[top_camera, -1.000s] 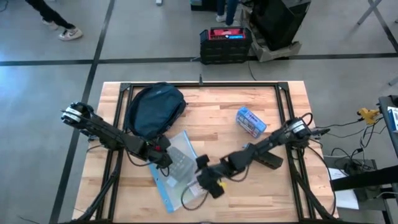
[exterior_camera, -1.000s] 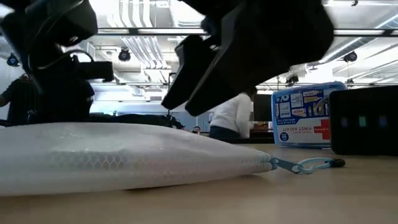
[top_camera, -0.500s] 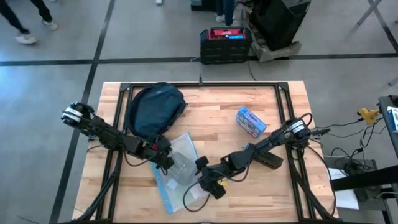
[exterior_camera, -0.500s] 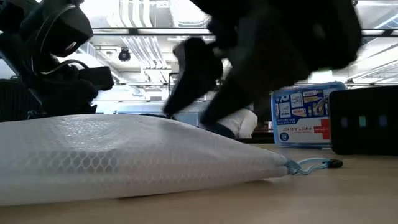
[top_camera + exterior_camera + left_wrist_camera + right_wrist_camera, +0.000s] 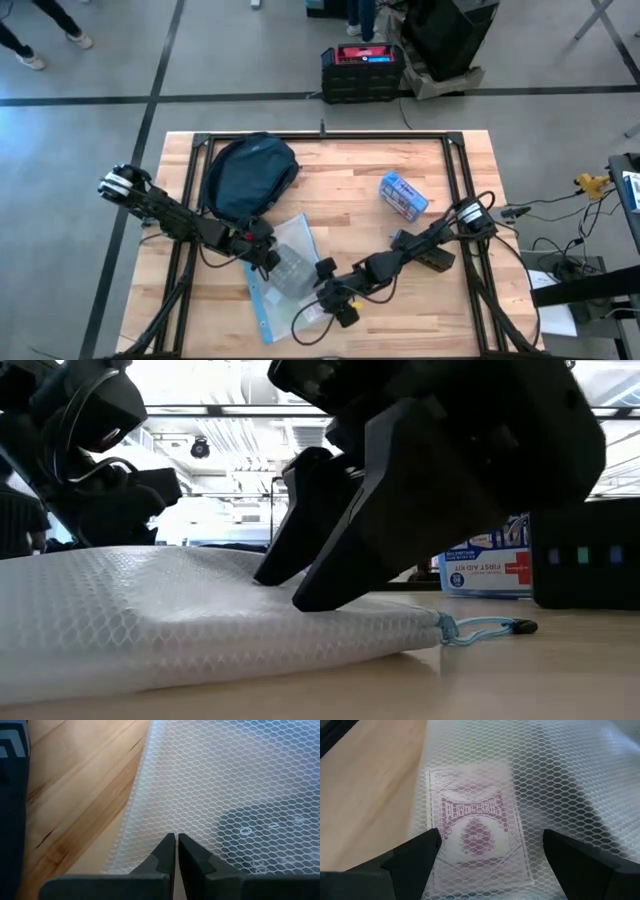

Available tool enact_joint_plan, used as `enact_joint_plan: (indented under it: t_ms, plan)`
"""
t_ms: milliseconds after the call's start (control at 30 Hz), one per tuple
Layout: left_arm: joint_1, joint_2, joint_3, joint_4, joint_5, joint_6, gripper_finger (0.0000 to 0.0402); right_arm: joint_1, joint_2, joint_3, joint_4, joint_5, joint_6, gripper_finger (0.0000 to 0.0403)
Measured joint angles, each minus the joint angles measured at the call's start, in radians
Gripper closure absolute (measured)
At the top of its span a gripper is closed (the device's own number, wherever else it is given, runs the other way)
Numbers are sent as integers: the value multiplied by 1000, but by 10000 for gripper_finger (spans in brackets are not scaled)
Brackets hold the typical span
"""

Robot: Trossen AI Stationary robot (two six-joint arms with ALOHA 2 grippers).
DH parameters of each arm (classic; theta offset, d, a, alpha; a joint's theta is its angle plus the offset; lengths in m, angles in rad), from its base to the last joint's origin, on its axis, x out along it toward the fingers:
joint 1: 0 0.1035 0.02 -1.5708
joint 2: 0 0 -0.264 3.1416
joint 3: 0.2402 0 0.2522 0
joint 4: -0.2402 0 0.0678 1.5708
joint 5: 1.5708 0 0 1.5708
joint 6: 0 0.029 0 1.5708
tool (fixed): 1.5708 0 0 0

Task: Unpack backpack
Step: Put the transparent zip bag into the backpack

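Cards (image 5: 477,832) lie inside mesh zip bag (image 5: 285,270).

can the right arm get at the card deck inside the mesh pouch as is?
Probably not directly: the right gripper hangs open over the card deck, but the mesh pouch covers it.

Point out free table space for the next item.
Bare wood between the backpack and the first aid box, and along the far edge. Crowded near the front: the mesh pouch lies under both the left gripper and right gripper.
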Motion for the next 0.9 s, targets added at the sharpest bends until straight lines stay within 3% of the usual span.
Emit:
enact_joint_plan:
  t_ms: [267,667,900]
  plan:
    - [1,1,-7,3,-6,-12,396,13,-27,21,-11,-21,-18,59]
    - [-1,2,-9,108,-8,-3,396,3,103,28,27,9,-4,59]
    - [-1,2,-9,141,-8,17,396,0,38,35,1,-5,12,59]
